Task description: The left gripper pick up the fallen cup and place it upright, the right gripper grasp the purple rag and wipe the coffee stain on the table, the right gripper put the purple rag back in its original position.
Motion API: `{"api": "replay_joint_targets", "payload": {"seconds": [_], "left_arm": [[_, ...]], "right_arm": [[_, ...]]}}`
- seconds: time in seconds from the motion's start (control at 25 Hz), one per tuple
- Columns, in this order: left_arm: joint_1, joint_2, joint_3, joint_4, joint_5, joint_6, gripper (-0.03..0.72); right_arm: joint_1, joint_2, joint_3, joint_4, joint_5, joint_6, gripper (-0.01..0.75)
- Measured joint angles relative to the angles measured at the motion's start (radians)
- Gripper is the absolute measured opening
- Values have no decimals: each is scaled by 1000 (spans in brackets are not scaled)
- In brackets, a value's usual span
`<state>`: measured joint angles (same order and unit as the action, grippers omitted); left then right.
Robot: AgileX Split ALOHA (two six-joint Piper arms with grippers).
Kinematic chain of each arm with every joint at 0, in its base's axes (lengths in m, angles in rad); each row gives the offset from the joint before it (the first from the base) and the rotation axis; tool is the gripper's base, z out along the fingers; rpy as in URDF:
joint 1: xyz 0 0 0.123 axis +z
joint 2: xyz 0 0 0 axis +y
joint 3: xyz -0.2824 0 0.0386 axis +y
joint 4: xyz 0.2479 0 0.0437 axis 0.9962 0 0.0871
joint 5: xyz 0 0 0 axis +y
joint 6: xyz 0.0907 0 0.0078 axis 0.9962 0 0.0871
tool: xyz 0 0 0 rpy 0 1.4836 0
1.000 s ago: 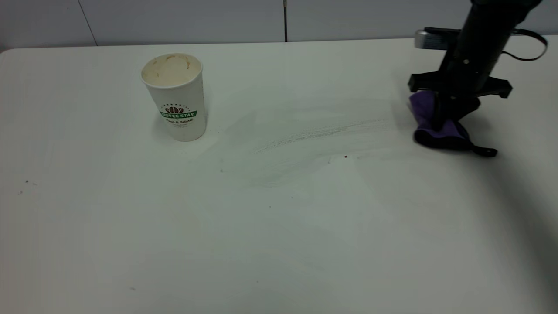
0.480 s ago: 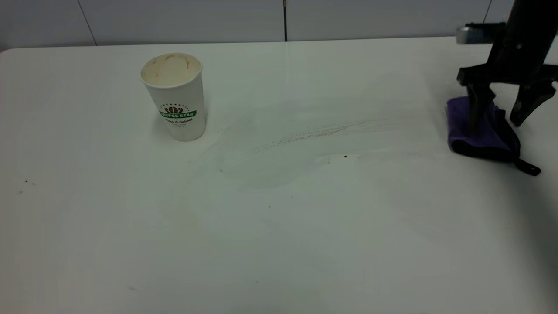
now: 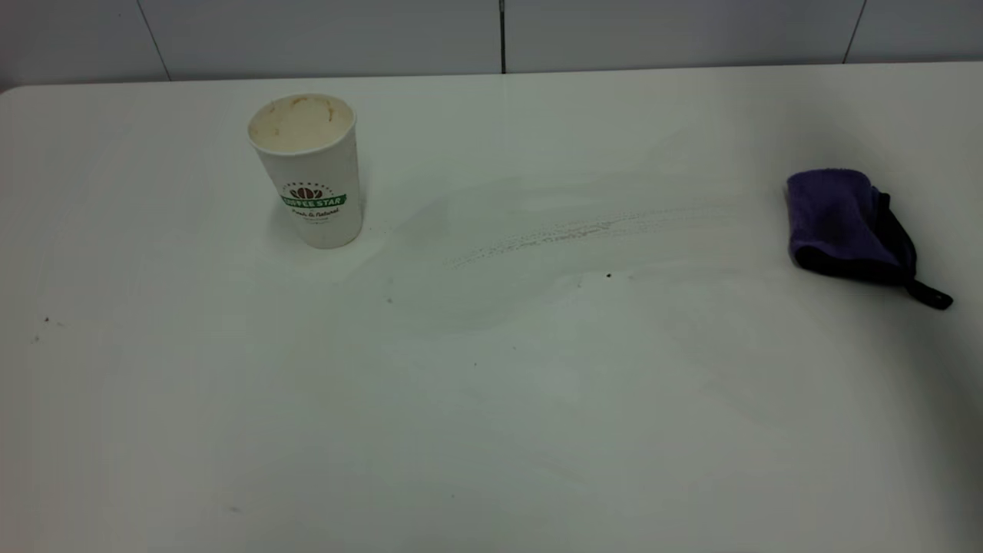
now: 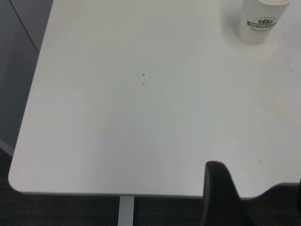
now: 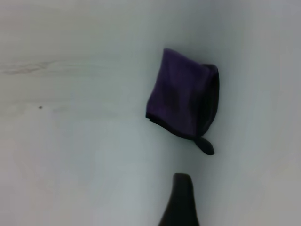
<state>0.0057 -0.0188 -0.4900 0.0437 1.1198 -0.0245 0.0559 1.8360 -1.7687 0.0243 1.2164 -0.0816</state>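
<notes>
The white "COFFEE STAR" cup [image 3: 311, 173] stands upright on the table [image 3: 491, 430] at the back left; it also shows in the left wrist view [image 4: 260, 20]. The purple rag [image 3: 841, 221] lies crumpled at the right, its black loop strap towards the front; it also shows in the right wrist view [image 5: 181, 94]. No dark coffee blot shows, only a faint wiped streak [image 3: 568, 230] between cup and rag. Neither gripper is in the exterior view. One black finger [image 5: 181, 200] of my right gripper hangs apart from the rag. One finger [image 4: 220, 193] of my left gripper hangs over the table's edge, far from the cup.
Tiny dark specks sit on the table, one [image 3: 608, 275] near the streak and two [image 4: 143, 79] at the left. The table's rounded corner and edge [image 4: 28, 186] show in the left wrist view, with dark floor beyond.
My right gripper carried the rag to the right, set it down, opened, and has lifted out of the exterior view. The rag stays where it was left. The cup has not moved.
</notes>
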Motion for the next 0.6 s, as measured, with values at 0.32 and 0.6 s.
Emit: {"api": "replay_joint_targets", "payload": {"seconds": [0.32, 0.6], "left_arm": [[0, 0, 0, 0, 0, 1, 428], [0, 0, 0, 0, 0, 1, 428]], "right_arm": [[104, -526, 359, 11, 23, 10, 707], [104, -831, 692, 17, 26, 44, 695]]}}
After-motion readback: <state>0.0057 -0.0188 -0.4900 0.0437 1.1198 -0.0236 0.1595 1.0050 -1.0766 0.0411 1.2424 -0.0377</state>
